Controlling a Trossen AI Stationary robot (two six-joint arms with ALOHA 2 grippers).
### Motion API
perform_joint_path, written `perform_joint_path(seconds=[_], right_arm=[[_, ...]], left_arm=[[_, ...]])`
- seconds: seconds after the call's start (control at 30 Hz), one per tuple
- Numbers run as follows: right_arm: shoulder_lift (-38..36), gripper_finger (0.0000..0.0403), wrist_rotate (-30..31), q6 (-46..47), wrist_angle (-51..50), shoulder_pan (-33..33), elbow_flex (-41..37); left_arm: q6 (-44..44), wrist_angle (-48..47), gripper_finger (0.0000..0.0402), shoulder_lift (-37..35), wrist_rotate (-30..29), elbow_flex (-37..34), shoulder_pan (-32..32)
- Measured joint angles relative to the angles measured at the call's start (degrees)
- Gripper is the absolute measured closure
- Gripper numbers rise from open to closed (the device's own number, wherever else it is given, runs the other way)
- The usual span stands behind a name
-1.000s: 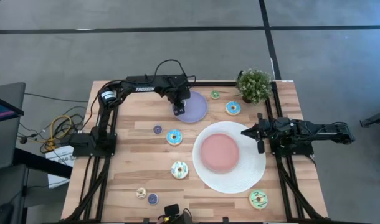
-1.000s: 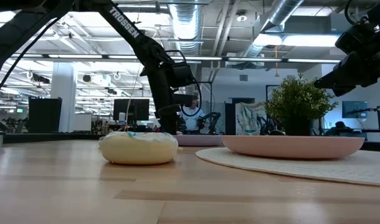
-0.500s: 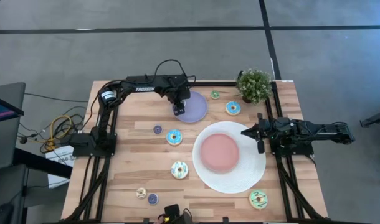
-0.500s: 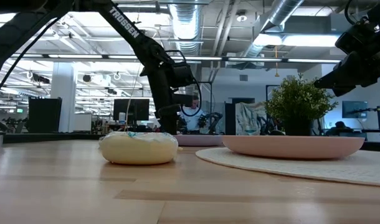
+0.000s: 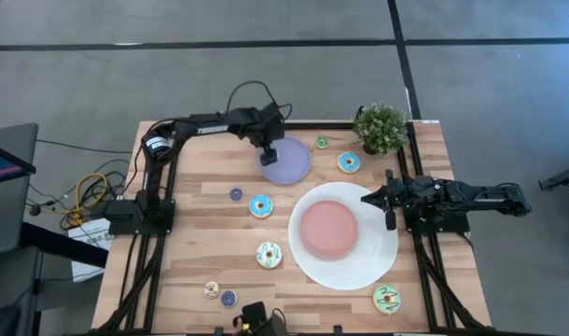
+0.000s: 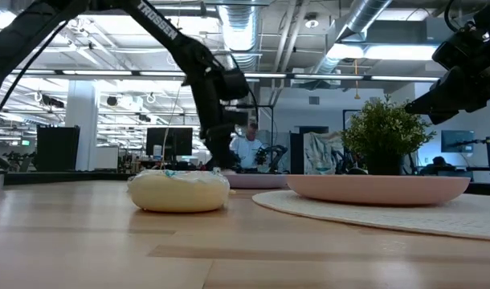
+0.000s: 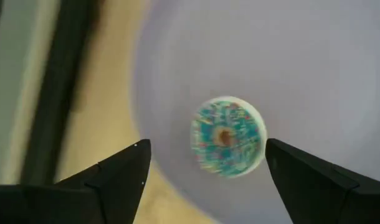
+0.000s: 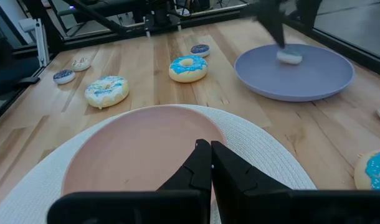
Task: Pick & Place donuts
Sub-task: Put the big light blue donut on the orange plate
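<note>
Lavender plate (image 7: 314,68) bears a tiny donut (image 7: 227,137) under the wide-open left claw (image 7: 205,168).

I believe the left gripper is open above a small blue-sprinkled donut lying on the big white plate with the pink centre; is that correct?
Not quite. The left gripper is open above the small donut, but the donut lies on the lavender plate, not the white plate with the pink centre, which holds no donut. The left wrist view and the high view show this.
</note>
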Motion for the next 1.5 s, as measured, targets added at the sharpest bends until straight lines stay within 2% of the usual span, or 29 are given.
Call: perform_joint_path(seconds=[0.17, 0.3, 0.4, 0.57, 0.77, 1.0, 1.27, 1.5], right_arm=[[0.02, 0.0401, 0.00, -0.01, 0.00, -0.01, 0.00], [0.00, 0.0401, 0.00, 0.00, 0.00, 0.00, 0.00], [0.02, 0.0401, 0.02, 0.00, -0.02, -0.01, 0.00], [0.02, 0.0401, 0.09, 0.01, 0.00, 0.00, 0.00], [0.02, 0.0401, 0.09, -0.01, 0.00, -0.01, 0.00], [0.02, 0.0401, 0.07, 0.00, -0.01, 0.00, 0.00], [0.02, 0.0401, 0.04, -0.01, 0.00, -0.01, 0.00], [0.02, 0.0401, 0.04, -0.01, 0.00, -0.01, 0.00]], left_arm=[[-2.99, -3.26, 0.0091, -4.42, 6.30, 1.35, 0.59], [-5.29, -5.53, 0.0091, -9.62, 8.66, -0.06, 0.23], [-6.79, -3.39, 0.0093, -15.39, 11.04, -6.18, -0.22], [-11.18, 9.53, 0.0103, -30.16, 13.79, -23.54, -0.68], [-15.91, 20.39, 0.0111, -50.76, 9.88, -42.55, -2.66], [-20.54, 21.74, 0.0112, -69.73, 1.66, -54.47, -5.75], [-22.75, 21.58, 0.0112, -79.42, -8.41, -60.73, -9.25], [-23.49, 21.16, 0.0112, -82.11, -9.14, -62.98, -11.14]])
